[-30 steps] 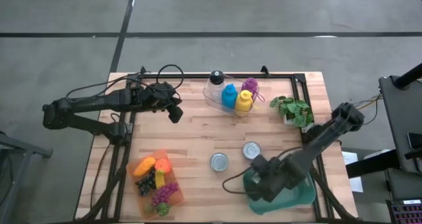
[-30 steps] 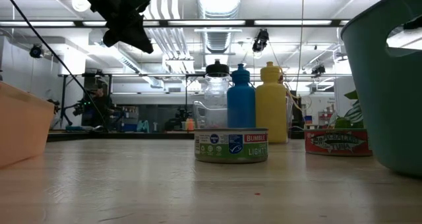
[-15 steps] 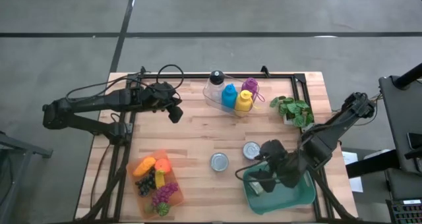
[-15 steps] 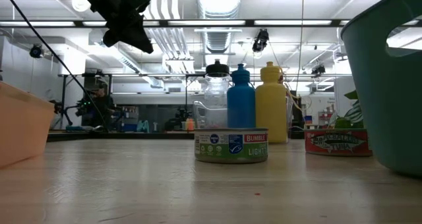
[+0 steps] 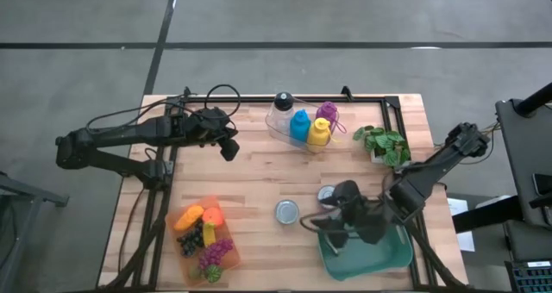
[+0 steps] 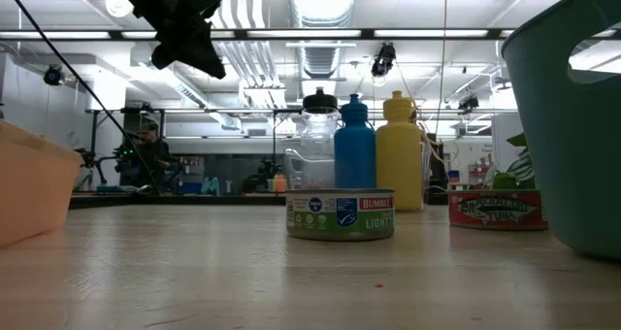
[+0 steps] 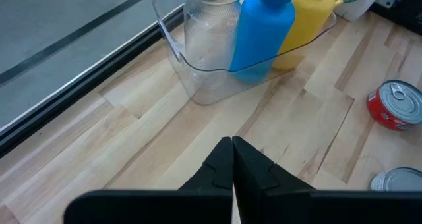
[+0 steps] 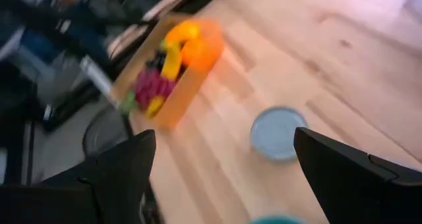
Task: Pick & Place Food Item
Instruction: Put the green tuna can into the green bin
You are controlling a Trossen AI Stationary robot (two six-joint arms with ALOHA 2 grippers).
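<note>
A silver-topped can [image 5: 286,211] and a red can [image 5: 327,193] stand upright on the wooden table [image 5: 259,177]. An orange tray [image 5: 203,238] at the near left holds toy fruit. A green bin [image 5: 369,254] sits at the near right. My right gripper [image 5: 324,227] hangs open over the bin's left rim, near the red can, touching nothing. In its wrist view [image 8: 224,145] the silver-topped can [image 8: 277,133] and the fruit tray [image 8: 170,72] lie ahead. My left gripper [image 5: 228,147] waits shut above the far left of the table, its fingers [image 7: 232,159] together.
A clear container with a clear, a blue and a yellow bottle [image 5: 300,126] stands at the far middle, with a purple thing [image 5: 327,113] behind it. A potted plant [image 5: 383,144] stands at the far right. Bare wood lies between the fruit tray and the cans.
My right gripper has risen out of the green bin and gone toward the table's left and far side, to the bin's left rim. It has tipped up from pointing steeply down and has rolled. Its fingers have stayed open.
</note>
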